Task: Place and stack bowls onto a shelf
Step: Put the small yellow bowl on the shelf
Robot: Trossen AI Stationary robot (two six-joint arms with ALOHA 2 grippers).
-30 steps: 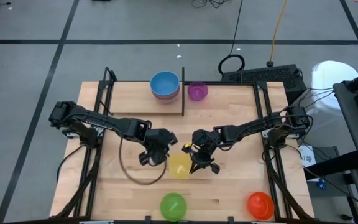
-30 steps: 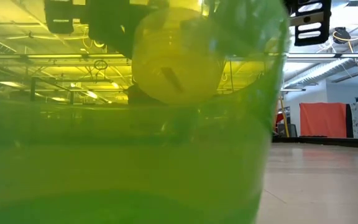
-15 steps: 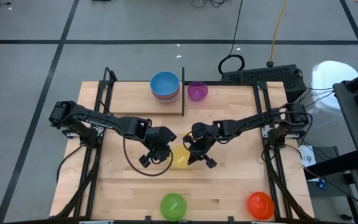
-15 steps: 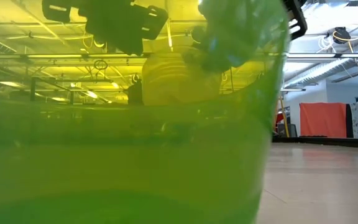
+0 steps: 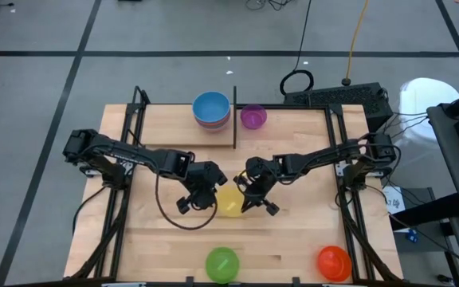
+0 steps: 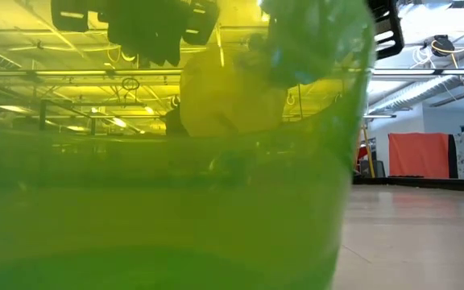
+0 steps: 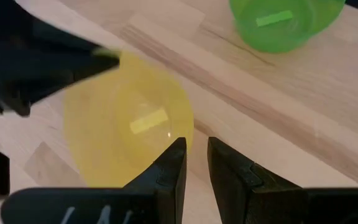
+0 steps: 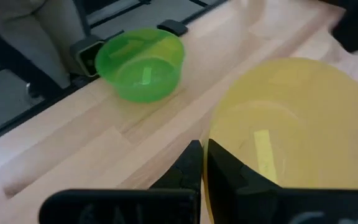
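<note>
Desk [image 5: 293, 231]: we see a light-wood top carrying everything, with black frame rails along both sides.
Shelf [image 5: 234, 119]: we see it at the far edge of the desk, a thin black upright running along its right edge.
Left arm [image 5: 126, 155]: it reaches in from the left side toward the middle of the desk.
Right arm [image 5: 325, 159]: it reaches in from the right side and meets the left one at the middle.
Blue bowl [image 5: 211, 106]: we see it on top of a small stack on the shelf, left of the upright, with a pinkish rim showing beneath it.
Purple bowl [image 5: 253, 116]: it sits alone just right of the upright.
Yellow bowl [image 5: 230, 202]: it is at the middle of the desk, tipped between the two hands; in the right wrist view [image 8: 291, 130] its wall fills the frame beside the fingers.
Green bowl [image 5: 221, 263]: it stands at the near edge, so close to the low camera that it fills that view [image 6: 159, 201].
Orange bowl [image 5: 334, 261]: it stands at the near right corner.
Left hand [image 7: 194, 162]: its fingers are nearly together with a thin gap, at the yellow bowl's rim; we cannot tell if the rim is pinched.
Right hand [image 8: 202, 163]: it is closed tight against the yellow bowl's edge; whether it grips the rim we cannot tell.
</note>
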